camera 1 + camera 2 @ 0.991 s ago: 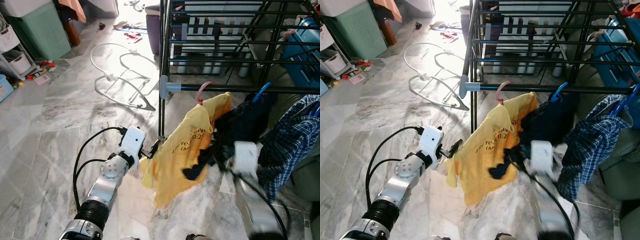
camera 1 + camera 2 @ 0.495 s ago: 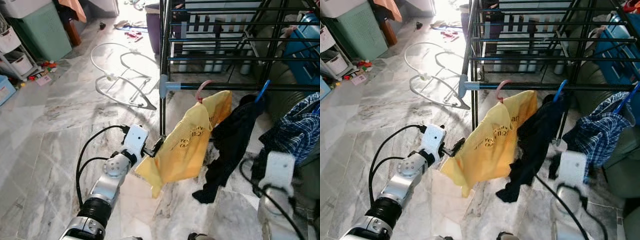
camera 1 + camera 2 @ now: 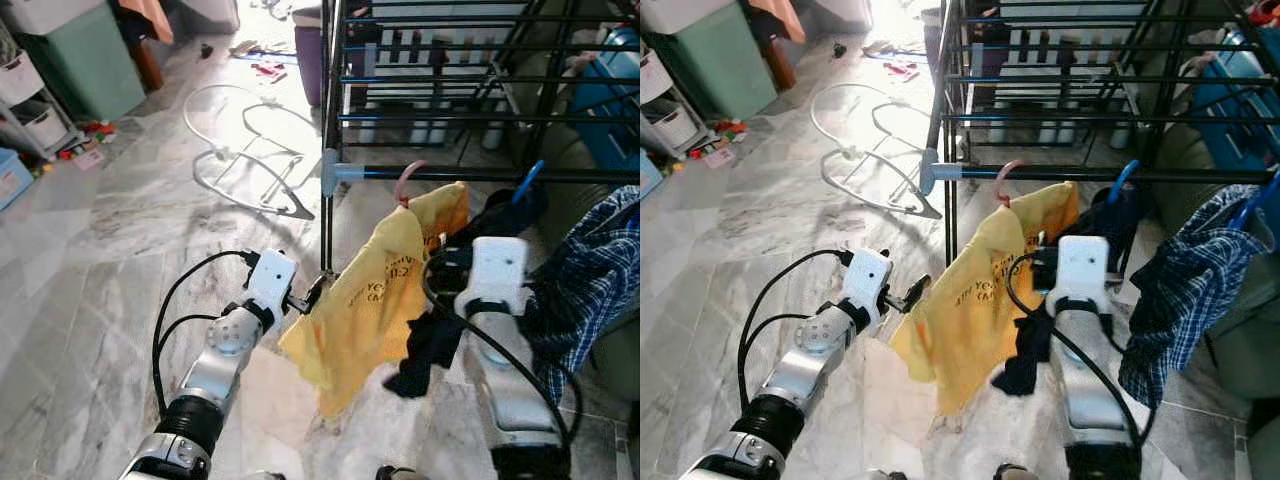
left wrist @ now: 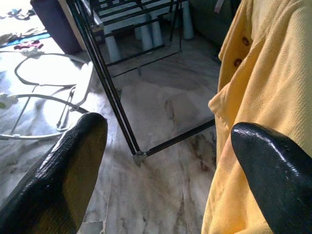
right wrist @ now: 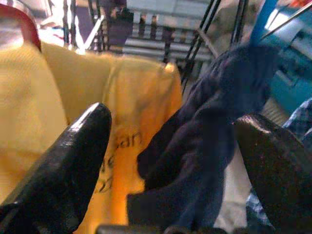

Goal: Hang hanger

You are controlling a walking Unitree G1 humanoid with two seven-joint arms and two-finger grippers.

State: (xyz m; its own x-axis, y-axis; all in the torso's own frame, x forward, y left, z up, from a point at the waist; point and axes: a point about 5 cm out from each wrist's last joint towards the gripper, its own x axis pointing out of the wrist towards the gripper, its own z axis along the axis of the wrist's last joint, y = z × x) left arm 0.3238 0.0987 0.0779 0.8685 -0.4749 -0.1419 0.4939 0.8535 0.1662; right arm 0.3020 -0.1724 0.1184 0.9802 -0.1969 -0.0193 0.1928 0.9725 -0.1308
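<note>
A black drying rack (image 3: 440, 60) fills the upper right of the head views, its front rail (image 3: 480, 177) running across at mid-height. Three garments hang from that rail on hangers. A pink hanger (image 3: 407, 183) hooks over the rail just right of the grey corner joint (image 3: 336, 173) and carries a yellow shirt (image 3: 375, 300) with dark printed lettering. A blue hanger (image 3: 525, 181) hooks over the rail further right and carries a dark navy garment (image 3: 440, 330) (partly hidden behind the right arm). At the right edge a blue plaid shirt (image 3: 585, 285) hangs from the same rail.

The left gripper (image 3: 308, 296) sits at centre-left of the frame, at the yellow shirt's lower left edge. In the left wrist view its fingers (image 4: 58, 175) stand wide apart, with one tip in front of the yellow fabric; whether it touches the cloth cannot be told.

The right gripper (image 5: 170, 146) is raised at centre-right of the frame, directly before the navy garment and beside the yellow shirt. In the right wrist view its fingers (image 5: 63, 165) are spread, with navy cloth lying between them and nothing clamped.

The floor (image 3: 90, 260) is grey-veined marble. A white tubular frame (image 3: 245, 150) lies on it at upper centre-left, and a green bin (image 3: 85, 60) stands in the upper left corner.
</note>
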